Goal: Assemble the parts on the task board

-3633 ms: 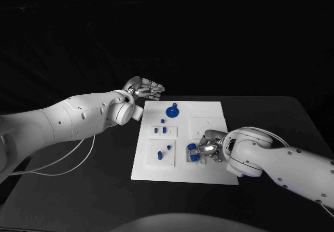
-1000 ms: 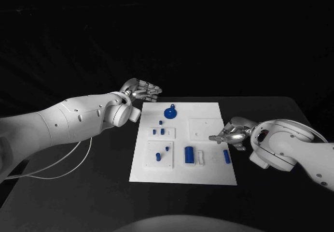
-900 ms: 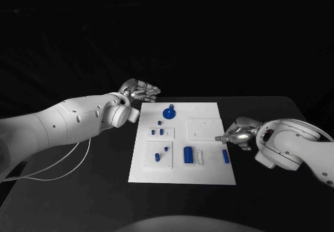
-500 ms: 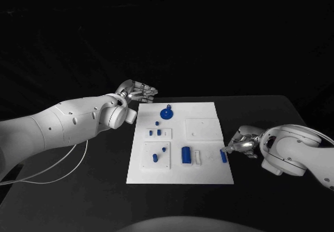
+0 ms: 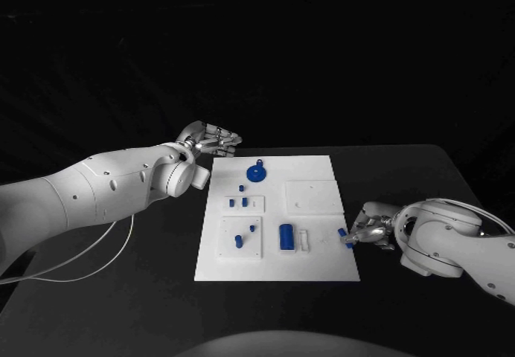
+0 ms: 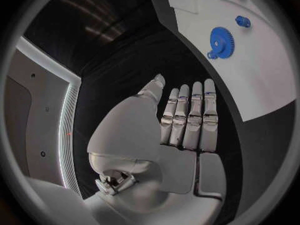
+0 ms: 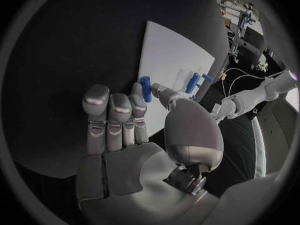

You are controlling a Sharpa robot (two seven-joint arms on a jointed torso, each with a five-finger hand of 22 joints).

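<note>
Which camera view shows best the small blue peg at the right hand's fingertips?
The right wrist view: the blue peg stands clear between the right hand fingertips, beside the task board edge. The head view shows it small, partly hidden by that hand. The left wrist view gives nothing of it.

Right hand [image 7: 134,135]: silver, seen from behind the palm, fingers [image 7: 97,110] extended side by side over the black table [image 7: 69,60], thumb reaching toward the edge of the task board [image 7: 172,55]. Small blue cylindrical part [image 7: 145,88]: lying flat at the tips of the thumb and nearest finger, at the near edge of the white board; whether it is pinched or only touched cannot be told. Further blue parts [image 7: 193,82]: standing on the board beyond the thumb, beside pale raised fixtures.
</note>
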